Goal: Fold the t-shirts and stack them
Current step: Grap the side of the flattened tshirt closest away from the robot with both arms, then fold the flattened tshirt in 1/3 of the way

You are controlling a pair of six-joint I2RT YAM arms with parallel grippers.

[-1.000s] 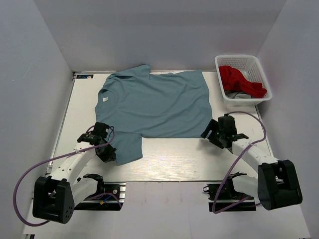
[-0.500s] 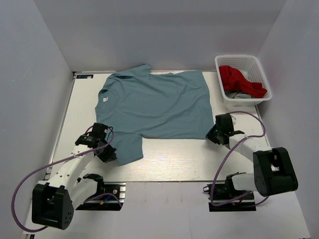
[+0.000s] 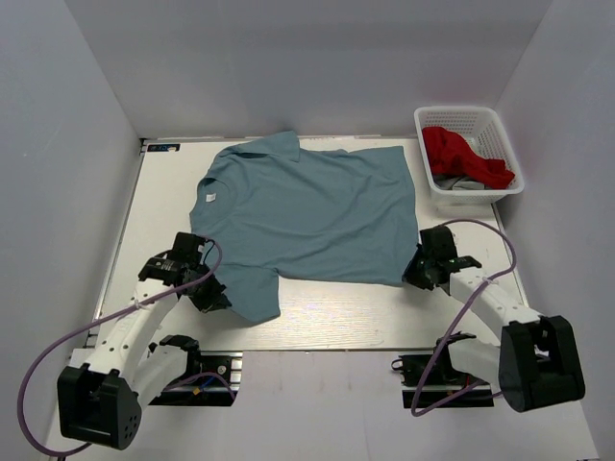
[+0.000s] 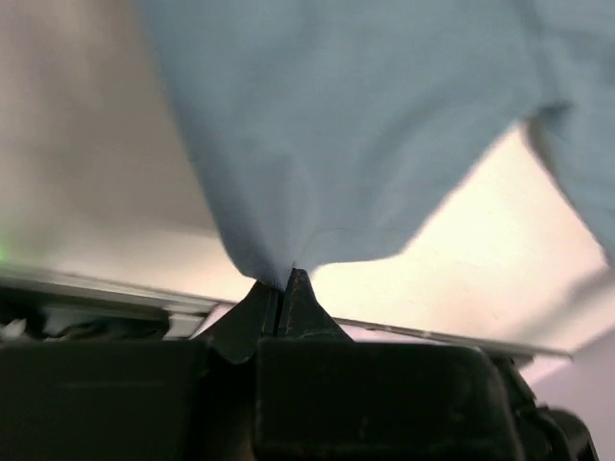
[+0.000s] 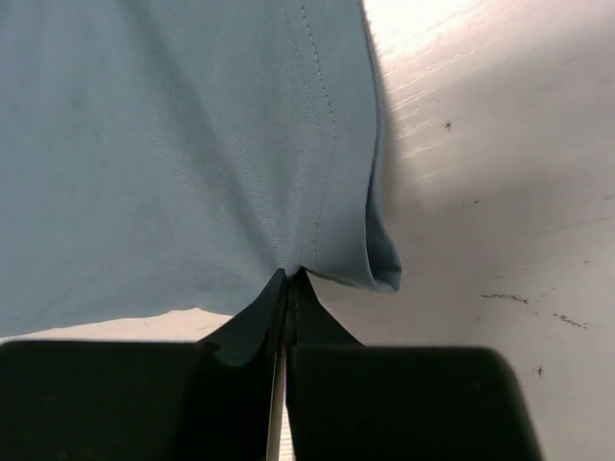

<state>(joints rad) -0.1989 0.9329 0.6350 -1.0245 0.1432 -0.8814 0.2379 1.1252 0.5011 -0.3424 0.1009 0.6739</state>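
A dusty grey-blue t-shirt point(image 3: 307, 211) lies spread on the white table point(image 3: 327, 322), collar to the far left, hem to the right. My left gripper point(image 3: 213, 293) is shut on the edge of the near sleeve point(image 4: 317, 173), the cloth hanging from its closed fingertips. My right gripper point(image 3: 415, 272) is shut on the near hem corner of the t-shirt point(image 5: 192, 144), where the stitched hem point(image 5: 332, 192) folds over beside the fingertips point(image 5: 309, 293).
A white lattice basket point(image 3: 437, 190) stands at the far right with a red garment point(image 3: 461, 154) and some grey cloth in it. Grey walls enclose the table on three sides. The arm bases and cables sit at the near edge.
My right gripper has closed on the t-shirt's hem corner. My left gripper has risen a little and the whole t-shirt has slid a little to the right.
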